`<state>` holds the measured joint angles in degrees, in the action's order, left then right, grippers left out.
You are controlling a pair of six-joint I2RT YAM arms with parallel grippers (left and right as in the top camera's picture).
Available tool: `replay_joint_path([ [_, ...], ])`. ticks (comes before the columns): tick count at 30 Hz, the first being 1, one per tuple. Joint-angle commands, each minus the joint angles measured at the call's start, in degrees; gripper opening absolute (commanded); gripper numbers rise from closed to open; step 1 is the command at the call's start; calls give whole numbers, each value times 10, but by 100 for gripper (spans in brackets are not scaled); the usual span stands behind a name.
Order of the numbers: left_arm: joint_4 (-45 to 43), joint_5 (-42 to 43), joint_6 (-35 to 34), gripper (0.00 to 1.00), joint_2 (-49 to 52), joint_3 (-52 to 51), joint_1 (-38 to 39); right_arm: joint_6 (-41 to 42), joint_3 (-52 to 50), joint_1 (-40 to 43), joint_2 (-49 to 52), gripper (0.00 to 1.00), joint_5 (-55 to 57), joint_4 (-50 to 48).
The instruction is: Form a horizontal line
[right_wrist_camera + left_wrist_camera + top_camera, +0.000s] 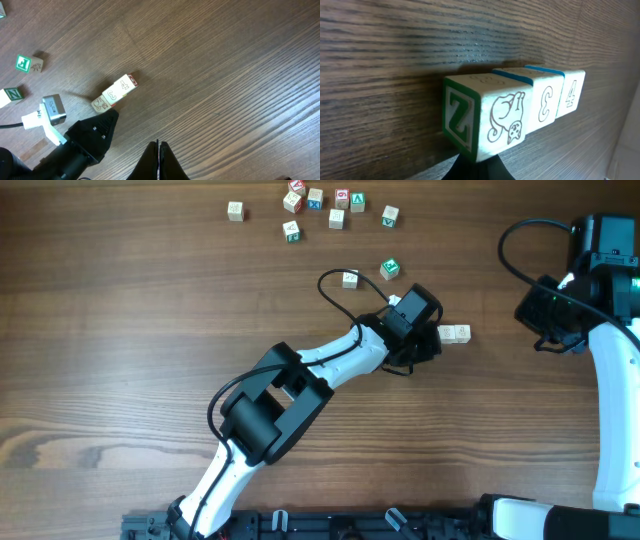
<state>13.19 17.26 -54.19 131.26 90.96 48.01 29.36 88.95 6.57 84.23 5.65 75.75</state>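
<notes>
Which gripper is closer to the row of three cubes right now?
Left. The left gripper is shut right at the near end of the row of three cubes, by the Z cube. The right gripper, also shut, hangs well off to the row's other side.

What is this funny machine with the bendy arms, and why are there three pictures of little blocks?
These are two robot arms at a wooden table. One picture looks down from above; the other two come from small cameras on each arm's wrist.

From above, the left end effector reaches the row of three pale cubes, touching side by side. Its wrist camera shows that row very close: a cube with Z and a cat, then cubes marked 3 and 4. Its fingers are shut; whether they pinch the Z cube, I cannot tell.

The right end effector waits to the side, shut and holding nothing.

More loose cubes lie scattered farther up the table.
</notes>
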Motion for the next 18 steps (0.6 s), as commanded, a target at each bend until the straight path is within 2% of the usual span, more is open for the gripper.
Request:
replay_joint_path([
  [1, -2, -13, -5, 4, 9, -1, -3, 7, -4, 0, -1, 4, 12, 0],
  [18, -3, -13, -5, 4, 9, -1, -2, 7, -4, 0, -1, 4, 12, -1],
])
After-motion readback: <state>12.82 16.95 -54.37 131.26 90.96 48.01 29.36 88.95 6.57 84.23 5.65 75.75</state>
